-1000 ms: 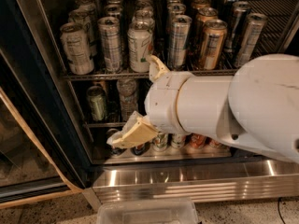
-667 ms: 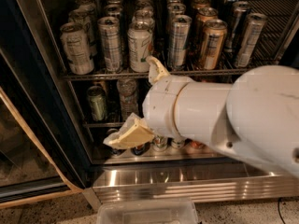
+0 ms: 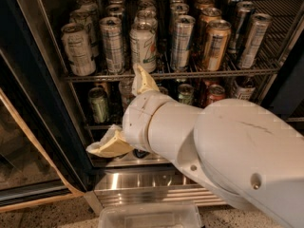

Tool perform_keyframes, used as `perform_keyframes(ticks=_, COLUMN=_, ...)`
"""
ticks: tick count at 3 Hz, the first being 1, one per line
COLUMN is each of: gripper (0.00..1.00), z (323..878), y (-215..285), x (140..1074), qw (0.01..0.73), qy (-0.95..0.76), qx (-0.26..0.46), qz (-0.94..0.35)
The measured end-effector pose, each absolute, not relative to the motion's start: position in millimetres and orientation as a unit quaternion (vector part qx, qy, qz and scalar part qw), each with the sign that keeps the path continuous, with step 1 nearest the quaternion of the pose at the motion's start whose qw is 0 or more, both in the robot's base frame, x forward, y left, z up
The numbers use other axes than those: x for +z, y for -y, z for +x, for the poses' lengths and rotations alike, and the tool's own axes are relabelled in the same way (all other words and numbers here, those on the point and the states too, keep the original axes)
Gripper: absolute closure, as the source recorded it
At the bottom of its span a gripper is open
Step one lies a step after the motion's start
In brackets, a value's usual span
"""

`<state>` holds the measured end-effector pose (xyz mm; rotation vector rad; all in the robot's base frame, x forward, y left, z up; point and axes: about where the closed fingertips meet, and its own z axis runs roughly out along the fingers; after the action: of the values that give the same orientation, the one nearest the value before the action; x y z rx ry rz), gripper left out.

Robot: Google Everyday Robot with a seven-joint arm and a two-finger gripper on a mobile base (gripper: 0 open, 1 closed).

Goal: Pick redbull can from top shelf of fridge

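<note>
The redbull can [image 3: 253,41], tall, slim and silver, stands at the right end of the front row on the top shelf [image 3: 213,73], a chrome wire rack in the fridge [image 3: 156,186]. My gripper [image 3: 115,110] is open and empty in front of the fridge, below and left of the shelf's middle. One cream finger [image 3: 141,80] points up at the shelf rail. The other finger [image 3: 108,145] points down-left. The gripper is far left of the redbull can and apart from it. My white arm fills the lower right.
Wider white cans [image 3: 142,46], silver cans [image 3: 111,44] and a gold can [image 3: 214,44] crowd the top shelf. Shorter cans [image 3: 99,104] stand on the rack below. The glass door [image 3: 28,146] hangs open at left. A clear plastic bin [image 3: 152,216] lies on the floor.
The arm has swung left and a little lower, and now covers more of the bottom rack but less of the middle one. The fingers stay spread apart. The cans have not moved.
</note>
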<state>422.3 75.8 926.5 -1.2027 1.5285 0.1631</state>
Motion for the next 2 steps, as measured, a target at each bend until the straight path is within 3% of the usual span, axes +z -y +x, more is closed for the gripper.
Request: perform_keyframes(ticks=2, gripper=0.00, z=433, y=-85, x=937, qw=0.581, qy=-0.641, qx=0.067, qz=-0.498)
